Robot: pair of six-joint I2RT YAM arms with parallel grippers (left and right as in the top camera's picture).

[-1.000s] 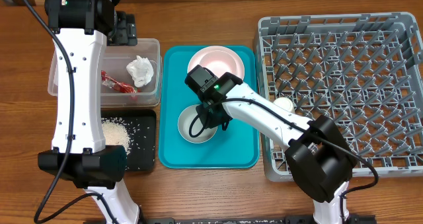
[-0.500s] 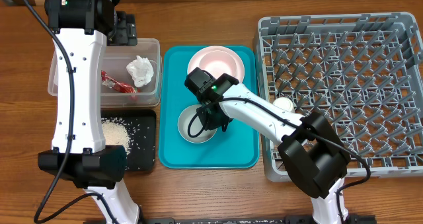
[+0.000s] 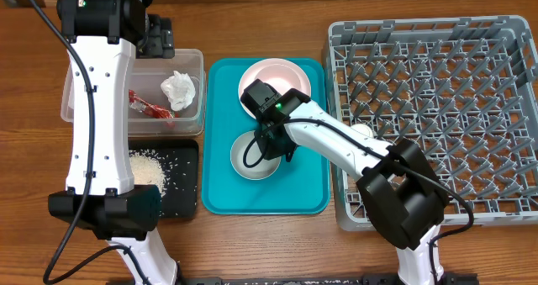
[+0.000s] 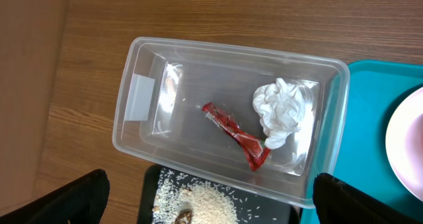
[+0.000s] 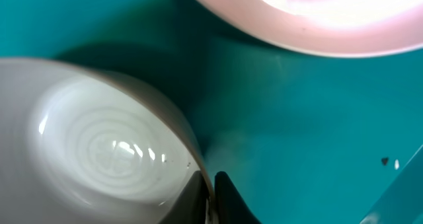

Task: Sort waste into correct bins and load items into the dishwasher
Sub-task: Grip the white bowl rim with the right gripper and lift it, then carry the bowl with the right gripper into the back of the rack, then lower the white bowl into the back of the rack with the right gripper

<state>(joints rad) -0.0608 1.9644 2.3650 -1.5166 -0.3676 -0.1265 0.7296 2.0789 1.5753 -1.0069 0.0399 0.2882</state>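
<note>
On the teal tray (image 3: 307, 188) sits a whitish bowl (image 3: 250, 159) (image 5: 99, 151), and my right gripper (image 3: 273, 146) (image 5: 210, 184) is shut on its right rim, one finger inside and one outside. The pale pink plate (image 3: 273, 76) (image 5: 310, 19) lies just behind it on the same tray. My left gripper (image 3: 158, 34) (image 4: 211, 184) hangs open and holds nothing above the clear tub (image 3: 192, 60) (image 4: 152, 72), which contains the white napkin (image 3: 179, 89) (image 4: 283, 110) and the red wrapper (image 3: 150, 107) (image 4: 234, 133). Rice (image 3: 147, 166) (image 4: 205, 201) lies in the black tray (image 3: 187, 192).
The grey dish rack (image 3: 437, 108) fills the right side of the table. A small cream cup (image 3: 361, 134) stands at its left edge, close to my right arm. The left arm's white links stretch over the tub and the black tray.
The right jaws have closed on the bowl's rim, and the bowl has slid slightly to the right with the gripper. The left arm has not moved.
</note>
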